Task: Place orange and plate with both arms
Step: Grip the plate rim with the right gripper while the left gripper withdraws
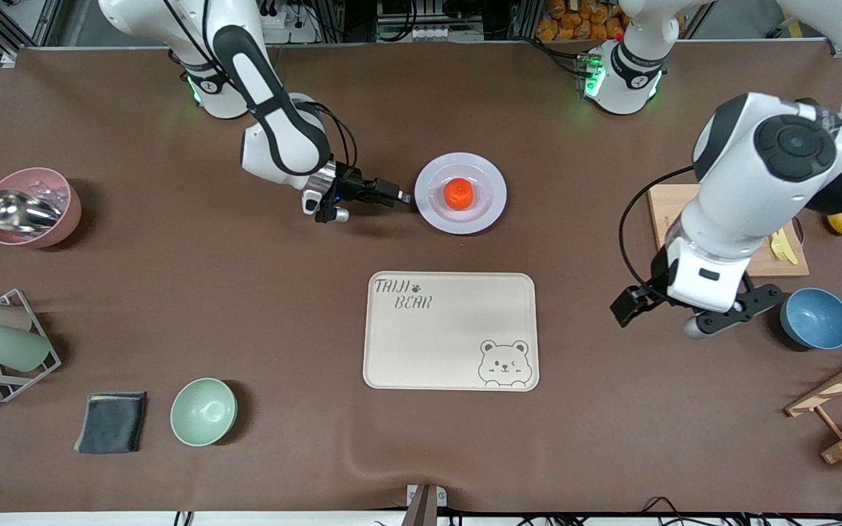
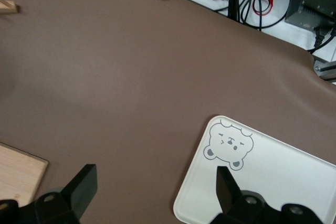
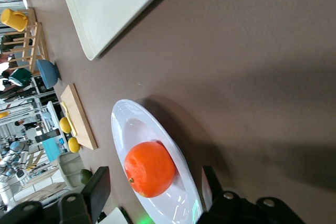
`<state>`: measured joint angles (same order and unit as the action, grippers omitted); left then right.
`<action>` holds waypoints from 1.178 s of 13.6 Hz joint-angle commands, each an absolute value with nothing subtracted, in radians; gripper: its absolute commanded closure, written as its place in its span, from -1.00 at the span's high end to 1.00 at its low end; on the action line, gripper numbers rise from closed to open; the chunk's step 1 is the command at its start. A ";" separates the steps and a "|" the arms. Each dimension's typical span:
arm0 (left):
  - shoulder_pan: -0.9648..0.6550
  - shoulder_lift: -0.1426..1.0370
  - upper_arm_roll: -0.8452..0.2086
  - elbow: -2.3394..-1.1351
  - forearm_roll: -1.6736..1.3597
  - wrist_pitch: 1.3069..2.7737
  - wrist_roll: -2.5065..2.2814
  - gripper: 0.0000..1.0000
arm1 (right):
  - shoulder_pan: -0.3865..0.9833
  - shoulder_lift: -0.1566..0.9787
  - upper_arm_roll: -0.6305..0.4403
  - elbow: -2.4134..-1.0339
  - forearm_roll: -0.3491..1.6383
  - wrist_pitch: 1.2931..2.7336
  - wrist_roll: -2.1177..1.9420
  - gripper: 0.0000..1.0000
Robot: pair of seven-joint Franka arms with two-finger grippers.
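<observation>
Front view: orange (image 1: 458,193) sits on the plate (image 1: 492,208) — that part appears done. Right hand (image 1: 400,197), open, reaches the rim; left hand (image 1: 684,313) is moving, open — tray (image 1: 450,332) unfilled.

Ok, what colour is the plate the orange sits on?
Pale lavender-white; the plate shows best in the front view, with the orange in its centre.

Right gripper (image 1: 400,197) low, level, fingers spread, left gripper (image 1: 684,310) hanging raised, fingers spread
</observation>
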<state>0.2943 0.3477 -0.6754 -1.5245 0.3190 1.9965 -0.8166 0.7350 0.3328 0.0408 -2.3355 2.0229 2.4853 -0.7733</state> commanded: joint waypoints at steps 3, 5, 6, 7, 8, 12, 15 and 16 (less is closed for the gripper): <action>0.333 0.316 -0.684 -1.393 0.292 1.781 -0.616 1.00 | 0.795 0.394 0.032 -2.295 2.115 2.516 -0.851 0.52; 0.336 0.264 -0.663 -1.391 0.232 1.770 -0.528 1.00 | 0.804 0.413 0.032 -2.286 2.189 2.516 -0.925 0.46; 0.325 0.246 -0.611 -1.390 0.198 1.749 -0.493 1.00 | 0.808 0.420 0.032 -2.283 2.197 2.516 -0.931 0.45; 0.310 0.224 -0.562 -1.390 0.155 1.711 -0.436 1.00 | 0.810 0.422 0.032 -2.276 2.204 2.516 -0.931 0.44; 0.304 0.207 -0.527 -1.390 0.117 1.692 -0.384 1.00 | 0.818 0.428 0.032 -2.272 2.216 2.523 -0.931 0.43; 0.162 0.115 -0.285 -1.391 0.048 1.617 -0.215 1.00 | 0.857 0.451 0.032 -2.247 2.250 2.556 -0.931 0.35; 0.019 0.060 -0.080 -1.402 -0.026 1.572 -0.181 1.00 | 0.899 0.471 0.031 -2.221 2.304 2.574 -0.936 0.29; -0.035 0.057 -0.024 -1.402 -0.026 1.562 -0.170 1.00 | 0.900 0.472 0.032 -2.212 2.306 2.588 -0.934 0.22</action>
